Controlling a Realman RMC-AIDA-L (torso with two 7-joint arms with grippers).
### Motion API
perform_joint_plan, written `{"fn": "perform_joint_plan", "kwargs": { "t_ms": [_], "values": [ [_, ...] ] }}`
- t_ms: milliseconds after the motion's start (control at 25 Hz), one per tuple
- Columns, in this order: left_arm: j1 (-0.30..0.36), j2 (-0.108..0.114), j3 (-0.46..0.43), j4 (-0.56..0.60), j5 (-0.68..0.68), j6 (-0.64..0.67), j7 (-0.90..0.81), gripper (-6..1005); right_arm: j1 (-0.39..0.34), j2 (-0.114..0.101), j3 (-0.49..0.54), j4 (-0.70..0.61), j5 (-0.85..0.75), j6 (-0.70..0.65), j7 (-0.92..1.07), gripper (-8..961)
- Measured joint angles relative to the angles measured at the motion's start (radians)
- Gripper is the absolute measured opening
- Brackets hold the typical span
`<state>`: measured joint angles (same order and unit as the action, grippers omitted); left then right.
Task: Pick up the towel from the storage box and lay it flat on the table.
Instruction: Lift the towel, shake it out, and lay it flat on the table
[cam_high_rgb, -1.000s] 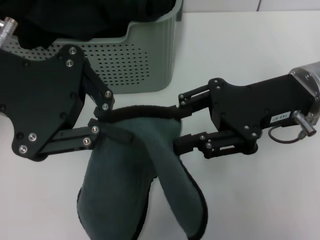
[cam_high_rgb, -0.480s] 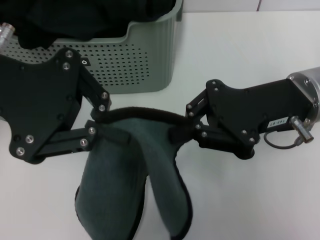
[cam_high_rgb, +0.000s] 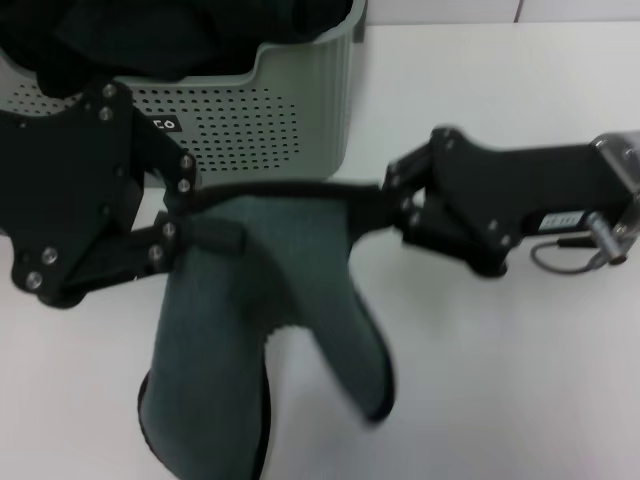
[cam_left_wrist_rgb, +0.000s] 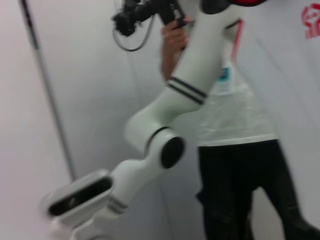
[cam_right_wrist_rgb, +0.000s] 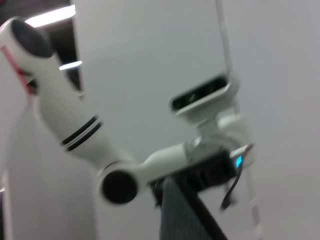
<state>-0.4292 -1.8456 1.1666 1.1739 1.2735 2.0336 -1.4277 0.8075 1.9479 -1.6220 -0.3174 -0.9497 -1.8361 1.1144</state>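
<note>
a dark teal towel (cam_high_rgb: 255, 330) hangs in the air above the white table (cam_high_rgb: 500, 380), in front of the storage box (cam_high_rgb: 290, 110). the left gripper (cam_high_rgb: 190, 215) is closed on one end of the towel's black top hem and the right gripper (cam_high_rgb: 375, 210) is closed on the other, so the hem runs taut between them. below, the cloth droops in two loose folds (lower edges not spread). the likely risk: a fold could stay doubled under when lowered, or a corner could slip from a pinch. the box holds black cloths (cam_high_rgb: 170, 35), heaped to its rim.
</note>
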Motion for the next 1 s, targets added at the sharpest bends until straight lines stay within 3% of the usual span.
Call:
{"fn": "perform_joint_plan", "kwargs": {
  "t_ms": [120, 320, 440, 520, 640, 800, 1000],
  "values": [
    [0.007, -0.042, -0.067, -0.027, 0.069, -0.001, -0.008, 51, -0.055, -0.009, 0.068, -0.075, -0.001, 0.014, 0.006, 2],
    [0.009, -0.14, -0.209, -0.04, 0.251, -0.008, -0.001, 64, -0.132, -0.029, 0.142, -0.272, -0.015, 0.092, 0.054, 2],
    [0.019, -0.205, -0.28, -0.046, 0.338, -0.056, 0.034, 65, -0.158, -0.031, 0.183, -0.415, -0.069, 0.166, 0.08, 2],
    [0.032, -0.229, -0.287, -0.051, 0.365, -0.098, 0.057, 66, -0.171, -0.021, 0.222, -0.515, -0.129, 0.216, 0.113, 2],
    [0.039, -0.242, -0.281, -0.083, 0.375, -0.143, 0.065, 67, -0.168, 0.008, 0.295, -0.662, -0.242, 0.273, 0.181, 2],
    [0.033, -0.244, -0.284, -0.14, 0.365, -0.163, 0.083, 66, -0.142, 0.044, 0.372, -0.775, -0.336, 0.296, 0.23, 2],
    [0.035, -0.244, -0.287, -0.17, 0.357, -0.193, 0.102, 65, -0.116, 0.054, 0.4, -0.852, -0.363, 0.315, 0.257, 2]
  ]
}}
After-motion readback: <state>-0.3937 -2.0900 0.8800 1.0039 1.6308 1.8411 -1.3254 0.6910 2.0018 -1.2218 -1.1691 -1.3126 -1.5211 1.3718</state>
